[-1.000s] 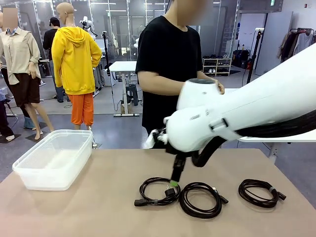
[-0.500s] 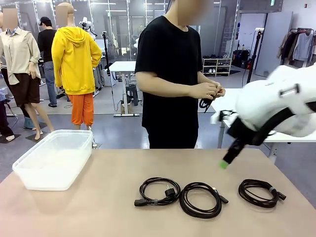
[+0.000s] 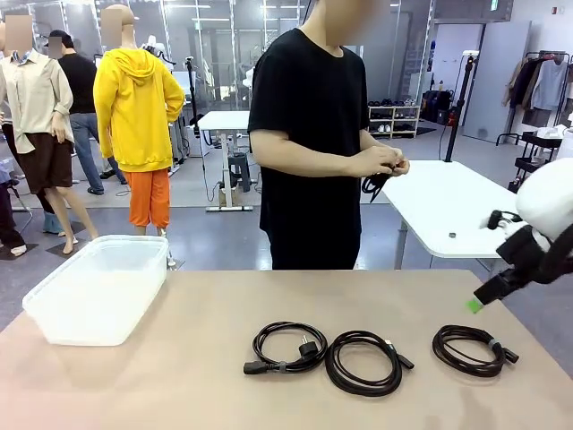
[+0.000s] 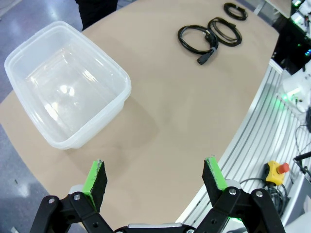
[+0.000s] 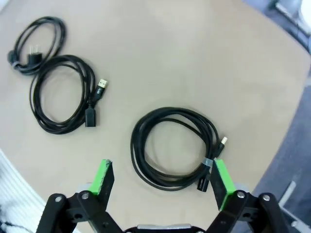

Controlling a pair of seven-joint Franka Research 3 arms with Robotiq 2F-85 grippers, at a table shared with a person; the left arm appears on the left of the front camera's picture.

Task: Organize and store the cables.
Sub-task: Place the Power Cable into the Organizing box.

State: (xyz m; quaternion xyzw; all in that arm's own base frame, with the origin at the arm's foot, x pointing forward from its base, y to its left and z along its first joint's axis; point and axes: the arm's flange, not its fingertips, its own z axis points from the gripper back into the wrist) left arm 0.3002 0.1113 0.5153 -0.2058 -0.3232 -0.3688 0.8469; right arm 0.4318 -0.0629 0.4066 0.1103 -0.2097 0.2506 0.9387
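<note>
Tub (image 3: 89, 322) of clear plastic sits at the left end of the tan table (image 3: 179, 385), well apart from the cables (image 3: 363, 390). These are three black coils in a row on the near right part. The left coil (image 3: 285, 365) shows a mains plug, the middle coil (image 3: 333, 363) touches it, and the right coil (image 3: 440, 346) lies apart, near the table's right edge. Across the table a person's hands (image 3: 380, 163) meet at waist height around a further black cord (image 3: 374, 185).

The right arm enters from the right edge. The right gripper (image 3: 477, 301) tilts down and leftward, above the right coil and clear of it, its green-padded fingers spread wide and gripping nothing. The left gripper (image 4: 154, 170) hangs high over the table's near edge, looking down toward the tub, fingers equally wide and empty.

A green sign on the back wall is too small to read.
</note>
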